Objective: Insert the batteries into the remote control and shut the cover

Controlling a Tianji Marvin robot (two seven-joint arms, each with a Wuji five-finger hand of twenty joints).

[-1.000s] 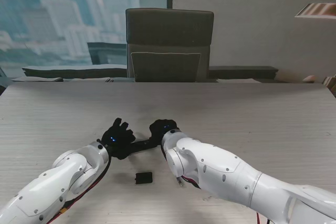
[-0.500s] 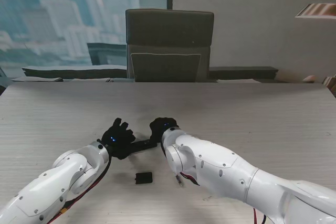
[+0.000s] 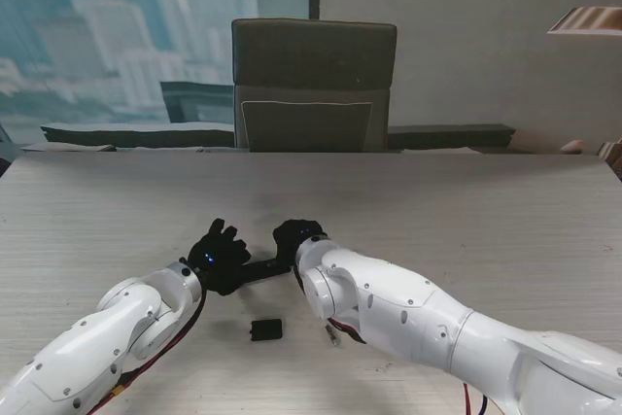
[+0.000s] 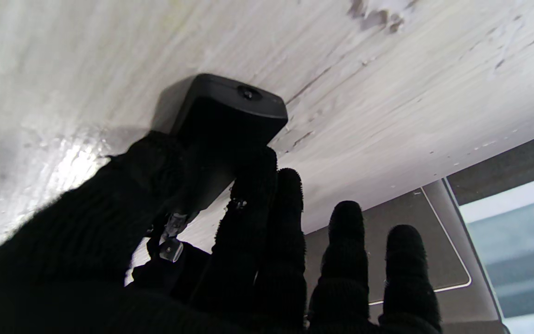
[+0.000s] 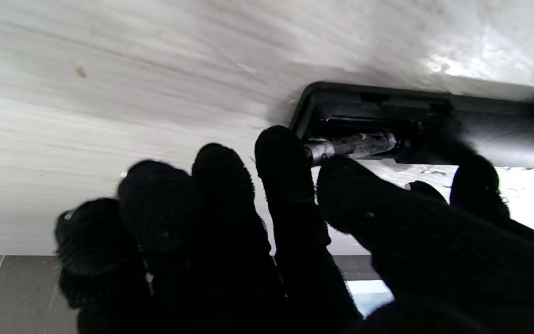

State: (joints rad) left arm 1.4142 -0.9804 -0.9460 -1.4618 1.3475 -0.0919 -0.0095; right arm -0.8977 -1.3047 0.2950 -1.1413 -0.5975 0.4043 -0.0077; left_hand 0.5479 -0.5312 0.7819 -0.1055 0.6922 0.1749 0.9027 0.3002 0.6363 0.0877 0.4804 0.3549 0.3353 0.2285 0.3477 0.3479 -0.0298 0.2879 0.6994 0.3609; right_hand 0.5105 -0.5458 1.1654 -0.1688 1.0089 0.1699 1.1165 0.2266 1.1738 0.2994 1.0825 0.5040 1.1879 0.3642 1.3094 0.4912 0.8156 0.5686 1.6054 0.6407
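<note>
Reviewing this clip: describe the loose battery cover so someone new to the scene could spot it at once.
On the pale wood-grain table, find the two black-gloved hands meeting near the middle. The battery cover lies flat just nearer to me than them, between the white forearms. It is a small black rectangle, lying free, touched by neither hand.

The table [image 3: 466,211] was a pale, grey-white wood-grain top reaching across the whole stand view. Near its middle the black remote control [image 3: 260,270] was held crosswise, its battery bay open. Nearer to me lay a small black cover [image 3: 266,328]; just to its right lay a small thin object [image 3: 332,338], too small to identify.
</note>
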